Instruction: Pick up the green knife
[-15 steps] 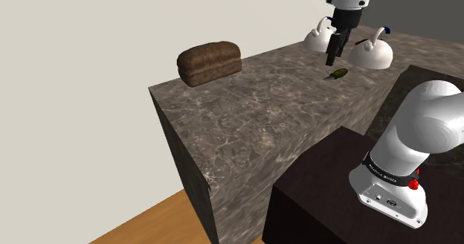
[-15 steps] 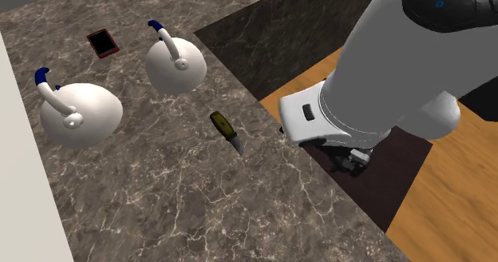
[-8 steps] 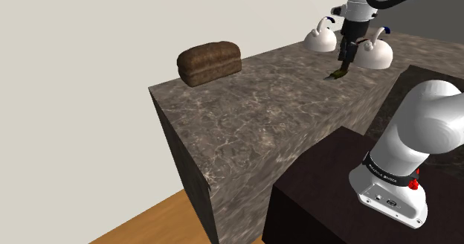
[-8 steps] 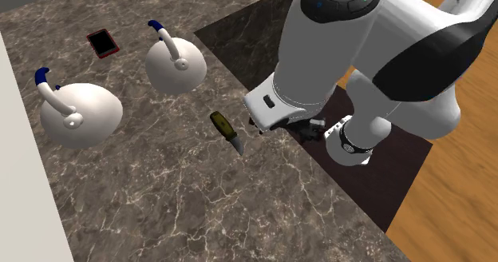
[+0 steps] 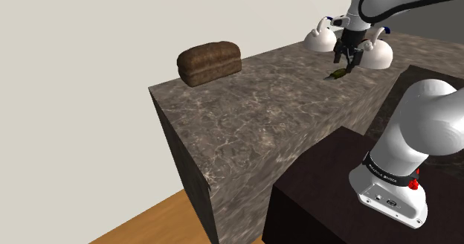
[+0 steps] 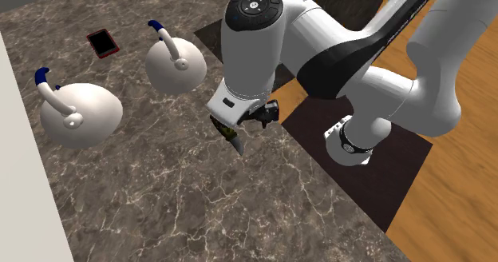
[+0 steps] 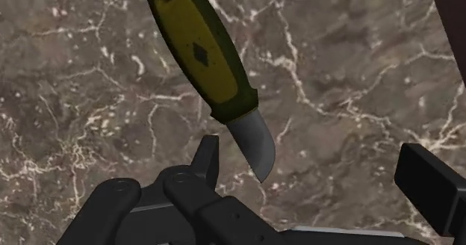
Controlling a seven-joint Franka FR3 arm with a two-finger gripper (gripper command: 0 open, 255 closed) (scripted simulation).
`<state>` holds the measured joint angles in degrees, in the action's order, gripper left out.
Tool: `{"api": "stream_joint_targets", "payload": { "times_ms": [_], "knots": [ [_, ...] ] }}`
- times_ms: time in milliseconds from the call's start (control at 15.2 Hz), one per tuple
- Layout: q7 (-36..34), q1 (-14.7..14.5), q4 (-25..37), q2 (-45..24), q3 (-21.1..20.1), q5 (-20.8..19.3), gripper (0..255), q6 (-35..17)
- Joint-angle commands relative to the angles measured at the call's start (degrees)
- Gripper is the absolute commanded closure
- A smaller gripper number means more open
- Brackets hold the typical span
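The knife (image 7: 205, 57) has a green-yellow handle and a short grey blade, and lies flat on the dark marble counter (image 5: 253, 101). My gripper (image 7: 317, 178) hangs just above it, open, with the blade tip between the fingers (image 7: 206, 160) and the handle reaching away from the hand. Neither finger touches the knife. In the shoulder view the gripper (image 5: 345, 57) points down a little over the knife (image 5: 338, 74). In the second exterior view the white hand covers most of the handle, and the knife's blade (image 6: 238, 145) sticks out below it.
Two white kettles (image 6: 80, 113) (image 6: 176, 64) with blue-tipped handles stand close behind the knife. A red phone (image 6: 102, 42) lies beyond them. A brown loaf (image 5: 210, 62) sits at the counter's far corner. The counter edge and the dark stand (image 5: 327, 183) lie beside the knife.
The arm has swung from beside the counter edge to right over the knife and come down closer to it. The knife has not moved.
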<state>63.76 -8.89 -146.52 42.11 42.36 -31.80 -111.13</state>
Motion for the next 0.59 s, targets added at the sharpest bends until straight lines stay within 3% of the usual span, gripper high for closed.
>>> {"api": "stream_joint_targets", "payload": {
  "times_ms": [0,132,528],
  "knots": [
    [7.16,-3.12,2.15,-3.48,4.70,-1.23,0,-3.00],
    [14.10,-6.80,4.48,-7.12,9.87,-1.75,0,-6.07],
    [14.33,-7.90,2.41,-9.37,12.95,-2.70,0,-10.70]
  ]
}}
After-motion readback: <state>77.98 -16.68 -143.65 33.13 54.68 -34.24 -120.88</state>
